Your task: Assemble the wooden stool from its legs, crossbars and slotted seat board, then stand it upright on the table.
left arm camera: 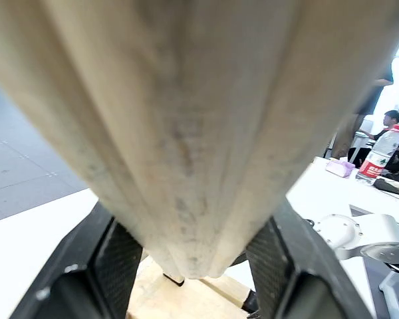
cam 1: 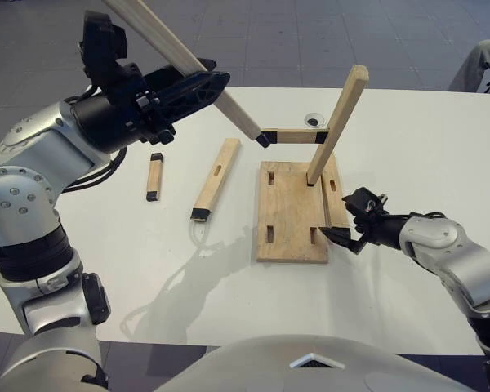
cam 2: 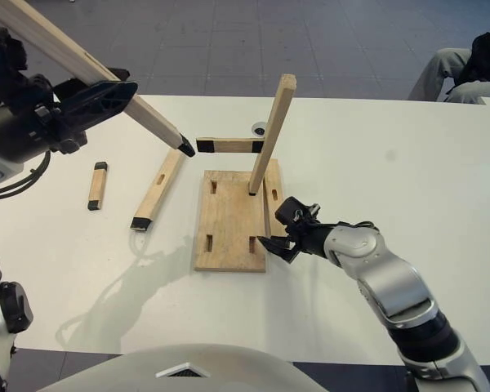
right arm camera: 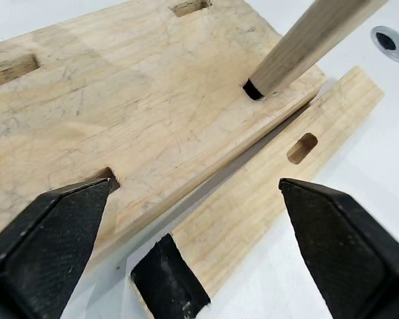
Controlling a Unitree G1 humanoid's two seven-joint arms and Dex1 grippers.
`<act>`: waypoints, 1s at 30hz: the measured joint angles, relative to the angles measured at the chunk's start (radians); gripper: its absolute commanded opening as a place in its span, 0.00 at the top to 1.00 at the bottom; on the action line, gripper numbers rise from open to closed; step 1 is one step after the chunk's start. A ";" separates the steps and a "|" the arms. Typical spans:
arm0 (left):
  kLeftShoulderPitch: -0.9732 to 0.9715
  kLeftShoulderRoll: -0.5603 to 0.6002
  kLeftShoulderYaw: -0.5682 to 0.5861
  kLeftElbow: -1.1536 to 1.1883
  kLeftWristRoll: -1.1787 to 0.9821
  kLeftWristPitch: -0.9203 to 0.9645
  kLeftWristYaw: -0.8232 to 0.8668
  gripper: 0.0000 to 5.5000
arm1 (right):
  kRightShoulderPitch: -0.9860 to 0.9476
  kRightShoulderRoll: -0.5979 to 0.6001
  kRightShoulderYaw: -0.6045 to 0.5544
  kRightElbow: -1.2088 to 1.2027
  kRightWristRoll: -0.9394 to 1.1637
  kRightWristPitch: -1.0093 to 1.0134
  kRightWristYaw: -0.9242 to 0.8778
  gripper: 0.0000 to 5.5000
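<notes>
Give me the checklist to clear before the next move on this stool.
1. Held leg secure in left gripper: ok, fingers shut on it.
2. Standing leg upright in seat board: not ok, it leans.
3. Held leg's tip mated with crossbar: cannot tell.
4. Board's other three slots free: ok.
5. Right gripper free: ok, open at board's near right corner.
6. Spare parts near: ok, loose leg and short crossbar left of board, another leg along its right edge.
</notes>
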 measured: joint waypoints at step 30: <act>0.160 0.026 -0.127 -0.085 0.111 -0.019 -0.110 0.63 | -0.092 -0.293 0.049 0.235 -0.206 -0.333 0.384 0.16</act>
